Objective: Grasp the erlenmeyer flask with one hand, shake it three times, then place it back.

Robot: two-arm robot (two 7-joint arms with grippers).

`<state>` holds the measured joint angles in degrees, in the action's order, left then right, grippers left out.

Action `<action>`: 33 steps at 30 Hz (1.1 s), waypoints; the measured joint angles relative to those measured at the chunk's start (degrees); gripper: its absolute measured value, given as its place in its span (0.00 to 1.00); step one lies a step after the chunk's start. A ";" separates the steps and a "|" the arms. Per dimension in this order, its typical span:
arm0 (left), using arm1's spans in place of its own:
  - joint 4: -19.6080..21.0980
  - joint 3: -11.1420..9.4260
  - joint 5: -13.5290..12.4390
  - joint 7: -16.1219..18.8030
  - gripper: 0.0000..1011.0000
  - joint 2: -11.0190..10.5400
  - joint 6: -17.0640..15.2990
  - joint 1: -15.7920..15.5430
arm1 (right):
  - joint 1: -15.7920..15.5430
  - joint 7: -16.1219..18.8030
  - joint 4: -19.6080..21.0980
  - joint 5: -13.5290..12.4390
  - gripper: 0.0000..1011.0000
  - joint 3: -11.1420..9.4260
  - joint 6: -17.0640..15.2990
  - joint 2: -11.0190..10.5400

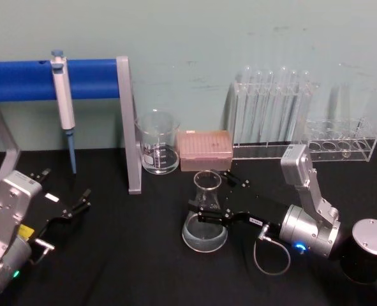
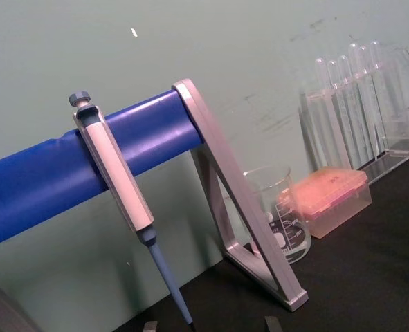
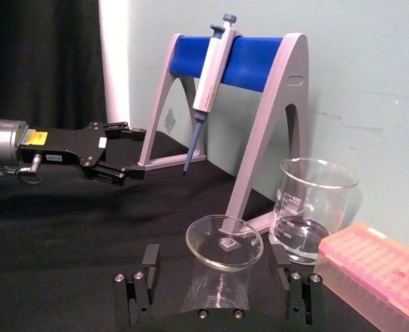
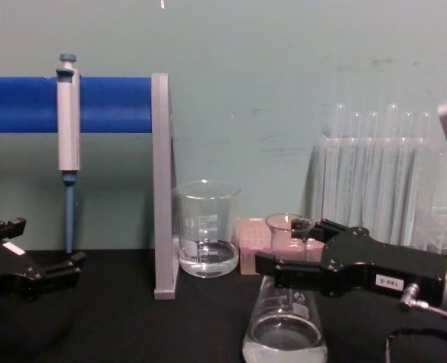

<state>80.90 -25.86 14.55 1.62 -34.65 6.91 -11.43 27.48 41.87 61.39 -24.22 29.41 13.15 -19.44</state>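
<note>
Two fingers of my right end effector (image 1: 208, 215) sit open around the erlenmeyer flask (image 1: 205, 220) neck, mid-surface toward the front edge; I'd close squarely before lifting. Left end effector (image 1: 70, 208) idles open.

Head high, chest low — both share flask (image 1: 205, 217).

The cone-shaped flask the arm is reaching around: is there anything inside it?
The erlenmeyer flask holds a shallow layer of clear liquid at its base. The right gripper crosses its neck, hiding that part. The left gripper sits apart.
</note>
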 joint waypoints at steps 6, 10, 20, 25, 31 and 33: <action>0.00 0.00 0.00 0.00 0.99 0.00 0.00 0.00 | -0.63 -0.40 1.35 0.04 0.99 -0.18 -1.04 -0.77; 0.00 0.00 0.00 0.00 0.99 0.00 0.00 0.00 | -1.59 -0.68 2.92 -0.15 0.99 -0.48 -2.01 -1.78; 0.00 0.00 0.00 0.00 0.99 0.00 0.00 0.00 | -5.60 -1.61 9.35 -1.50 0.99 -1.90 -4.55 -5.96; 0.00 0.00 0.00 0.00 0.99 0.00 0.00 0.00 | -8.49 -3.68 13.29 -2.48 0.99 -3.71 -6.62 -8.79; 0.00 0.00 0.00 0.00 0.99 0.00 0.00 0.00 | -10.89 -8.23 15.82 -2.79 0.99 -6.39 -7.96 -10.28; 0.00 0.00 0.00 0.00 0.99 0.00 0.00 0.00 | -11.66 -11.40 16.31 -2.04 0.99 -7.82 -7.86 -10.14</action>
<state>80.90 -25.86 14.55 1.62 -34.65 6.91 -11.43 15.82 30.47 77.70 -26.26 21.59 5.28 -29.58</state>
